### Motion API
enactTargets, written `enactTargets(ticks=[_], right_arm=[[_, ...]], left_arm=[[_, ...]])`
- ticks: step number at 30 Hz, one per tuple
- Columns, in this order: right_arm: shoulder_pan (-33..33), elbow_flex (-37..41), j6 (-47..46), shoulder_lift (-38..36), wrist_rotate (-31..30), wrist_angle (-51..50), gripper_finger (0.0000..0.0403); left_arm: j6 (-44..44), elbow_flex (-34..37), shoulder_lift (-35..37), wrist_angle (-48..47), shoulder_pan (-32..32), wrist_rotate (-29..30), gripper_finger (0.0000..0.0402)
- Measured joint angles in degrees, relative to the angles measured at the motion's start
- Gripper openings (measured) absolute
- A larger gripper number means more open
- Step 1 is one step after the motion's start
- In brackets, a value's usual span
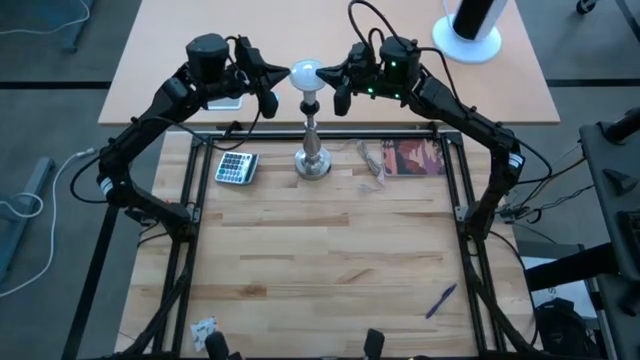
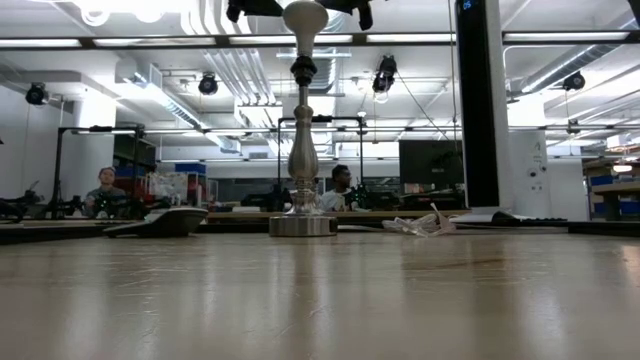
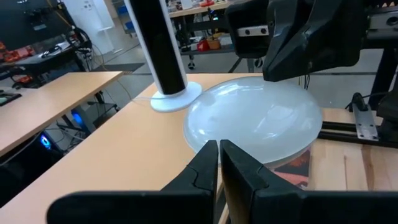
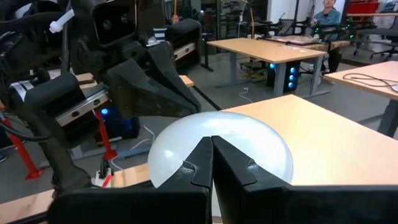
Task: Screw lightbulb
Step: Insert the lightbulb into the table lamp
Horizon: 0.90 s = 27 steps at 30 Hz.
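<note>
In the low view both grippers are cut off at twelve o'clock, on either side of the white frosted pear-shaped lightbulb (image 2: 305,17), whose grey screw base stays hidden in every view.

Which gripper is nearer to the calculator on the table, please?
Left. The left gripper hangs shut beside the lightbulb, on the calculator's side of the stand; the right gripper is shut across the lightbulb, farther away.

Two black jointed arms, looped black cables, green light on right hand (image 1: 341,84), white labels
</note>
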State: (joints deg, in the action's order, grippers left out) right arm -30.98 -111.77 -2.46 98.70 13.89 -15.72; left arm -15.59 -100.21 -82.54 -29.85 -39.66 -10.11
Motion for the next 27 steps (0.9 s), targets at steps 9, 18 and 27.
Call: enactTargets(ticks=[9, 18, 27], right_arm=[[0.0, -0.5, -0.1, -0.7, -0.2, 1.0, 0.0], [-0.2, -1.9, 0.7, -0.7, -0.4, 0.9, 0.0], [-1.5, 0.0, 0.7, -0.7, -0.5, 0.4, 0.0]], left_arm=[[0.0, -1.2, 0.9, -0.3, 0.1, -0.1, 0.0011], [0.3, -1.2, 1.5, 0.6, 0.3, -1.6, 0.0011], [0.8, -0.5, 1.2, 2.9, 1.5, -7.1, 0.0011]])
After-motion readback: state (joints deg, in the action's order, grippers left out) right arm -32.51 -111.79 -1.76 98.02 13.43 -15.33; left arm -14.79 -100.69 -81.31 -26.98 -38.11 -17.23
